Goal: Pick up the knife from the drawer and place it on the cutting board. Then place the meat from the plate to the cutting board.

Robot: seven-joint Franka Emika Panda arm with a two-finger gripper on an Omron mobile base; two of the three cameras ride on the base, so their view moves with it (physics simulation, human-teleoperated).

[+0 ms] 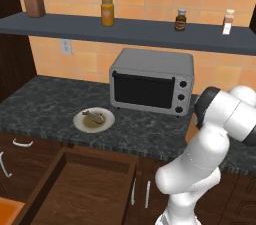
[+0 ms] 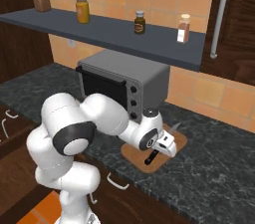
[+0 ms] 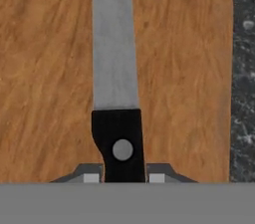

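Note:
My gripper point(image 2: 166, 147) point(image 3: 123, 177) is shut on the black handle of the knife point(image 3: 119, 138), right over the cutting board point(image 3: 50, 78). The silver blade runs up the hand view, along the wood. In the right base view the knife point(image 2: 152, 157) hangs from the hand just above the light brown cutting board point(image 2: 141, 161) beside the toaster oven. Whether the blade touches the wood I cannot tell. The white plate point(image 1: 93, 120) sits on the counter left of the oven, with the meat point(image 1: 94, 116) on it. The drawer point(image 1: 80, 189) stands pulled open below the plate.
A silver toaster oven point(image 1: 151, 81) stands at the back of the dark stone counter point(image 1: 45, 101). A shelf point(image 1: 125, 31) above carries several jars and bottles. Narrower drawers with silver handles lie left of the open one. A tall cabinet with a long handle point(image 2: 219, 19) rises at the right.

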